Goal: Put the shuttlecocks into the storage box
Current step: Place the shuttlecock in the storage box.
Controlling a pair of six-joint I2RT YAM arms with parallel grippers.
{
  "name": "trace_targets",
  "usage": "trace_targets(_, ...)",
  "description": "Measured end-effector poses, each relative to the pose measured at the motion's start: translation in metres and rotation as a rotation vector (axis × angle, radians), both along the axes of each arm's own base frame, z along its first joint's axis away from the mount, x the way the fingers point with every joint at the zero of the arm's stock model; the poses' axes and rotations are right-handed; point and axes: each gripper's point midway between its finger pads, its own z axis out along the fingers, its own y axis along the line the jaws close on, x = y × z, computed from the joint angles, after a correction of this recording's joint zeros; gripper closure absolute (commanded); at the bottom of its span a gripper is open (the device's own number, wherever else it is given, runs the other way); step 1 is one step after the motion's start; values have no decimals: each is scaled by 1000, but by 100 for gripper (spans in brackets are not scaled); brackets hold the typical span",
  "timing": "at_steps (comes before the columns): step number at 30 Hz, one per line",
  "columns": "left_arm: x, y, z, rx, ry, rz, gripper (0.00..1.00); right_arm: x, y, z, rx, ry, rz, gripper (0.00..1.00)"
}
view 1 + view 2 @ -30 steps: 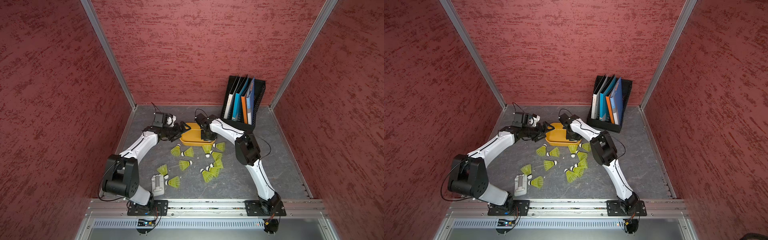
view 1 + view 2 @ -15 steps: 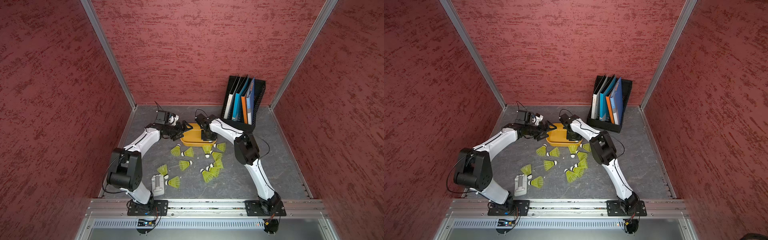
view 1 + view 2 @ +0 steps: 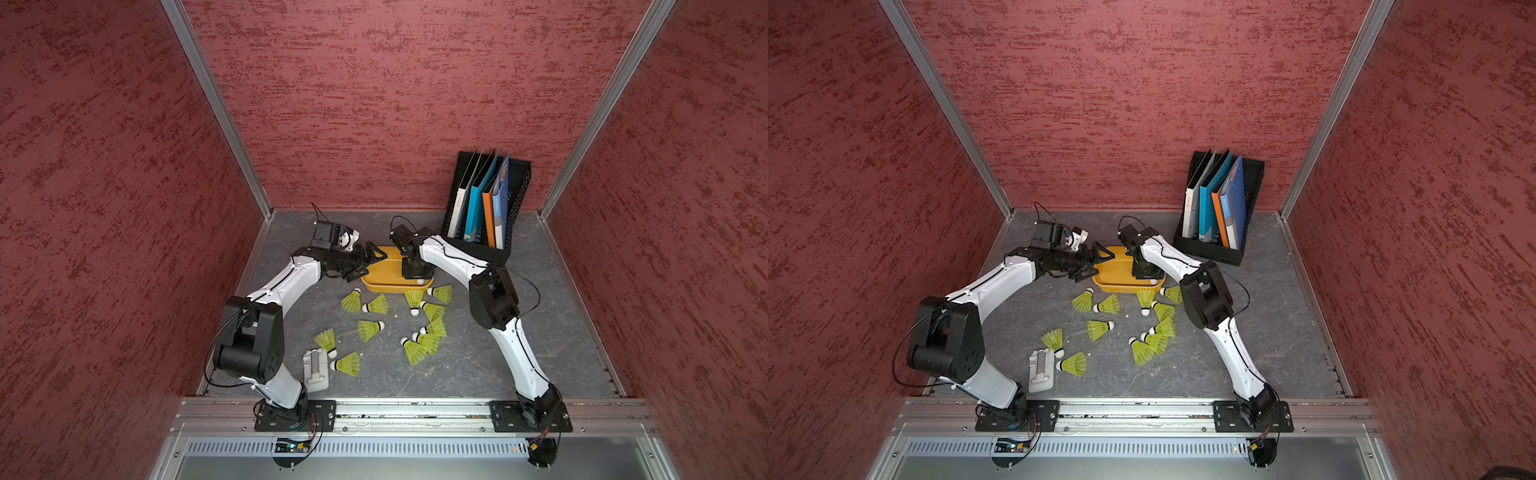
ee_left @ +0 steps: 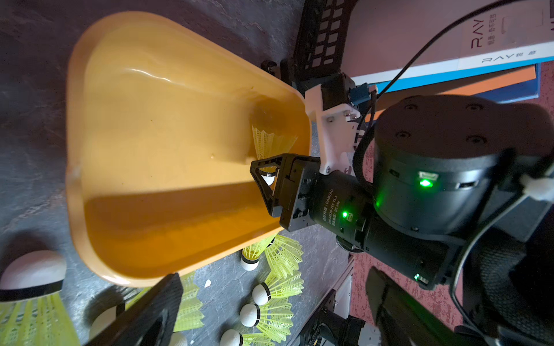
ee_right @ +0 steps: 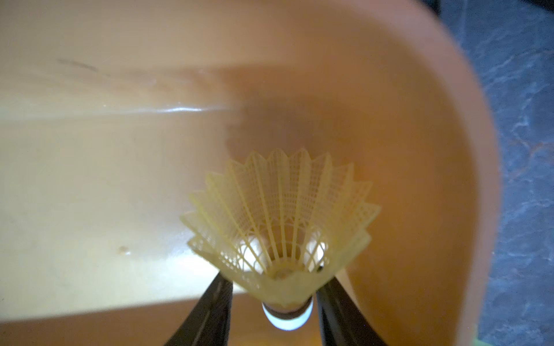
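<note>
Left claw neared the storage box, gaping; right claw, parted, straddles a shuttlecock inside.

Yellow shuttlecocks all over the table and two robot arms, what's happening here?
Two robot arms are filling the orange storage box. The right arm's fingers are down inside it, standing apart on either side of one shuttlecock, clear of its white tip. The left arm's fingers hover open and empty at the box's edge. The other shuttlecocks lie scattered on the grey table in front.
</note>
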Motion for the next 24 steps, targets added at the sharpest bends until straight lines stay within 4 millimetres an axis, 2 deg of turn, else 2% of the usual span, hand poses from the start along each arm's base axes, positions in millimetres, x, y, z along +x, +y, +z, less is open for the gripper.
trace_targets(5,-9,-11,3,7,-10,-34,0,0,0,22,23,-29,-11,50)
trace_targets(14,-41,-32,9,53,-46,-85,0,-1,0,79,97,-122,-22,50)
trace_targets(19,-67,-50,10,82,-65,-119,5,-27,-14,109,141,-149,-9,47)
trace_targets(24,-90,-69,-1,135,-67,-145,5,-63,-29,131,223,-165,38,44)
